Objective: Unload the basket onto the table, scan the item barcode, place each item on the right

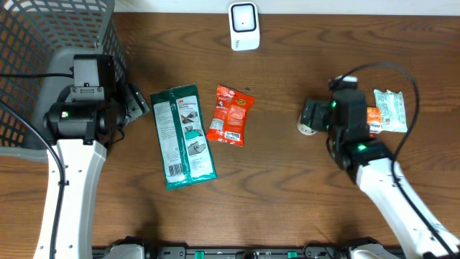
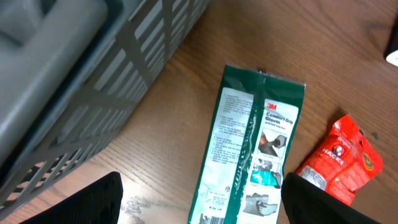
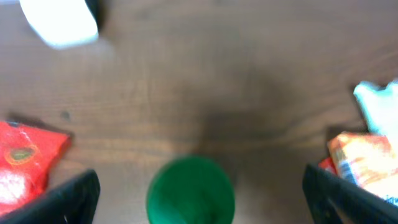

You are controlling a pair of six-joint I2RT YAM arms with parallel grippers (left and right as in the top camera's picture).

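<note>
Entry, single moment.

A small round container with a green lid (image 3: 191,198) stood upright on the brown wooden table (image 1: 287,198), right of centre. I judged it to be the item in hand, because the right fingers (image 3: 71,199) flanked it. Those fingers stood wide apart with a clear gap on each side of the lid and gripped nothing. From overhead the container showed only partly beneath the wrist. No barcode was visible, and I could not tell which way the label faced.

The white box-shaped barcode scanner (image 1: 243,26) sat at the far edge of the table with its window toward the work area, well apart from the container. Judgement: the item had to be lifted and its label turned to that window, so a grasp leaving the side wall uncovered would serve best.

The left fingers (image 2: 93,199) were likewise open and empty, hanging near the flat green plastic glove packet (image 1: 183,137). The packet lay printed side up between the grey slatted basket (image 1: 108,43) and the red foil snack pouch (image 1: 230,115). The left arm stood beside the basket, probably so that goods could be dropped in.

A white wrapped packet (image 1: 392,109) and an orange packet (image 1: 373,119) lay touching, just beside the right wrist. I could not tell whether they were a waiting pile or a finished one.

Risk noted: a round body might slip or roll if pinched off-centre.
</note>
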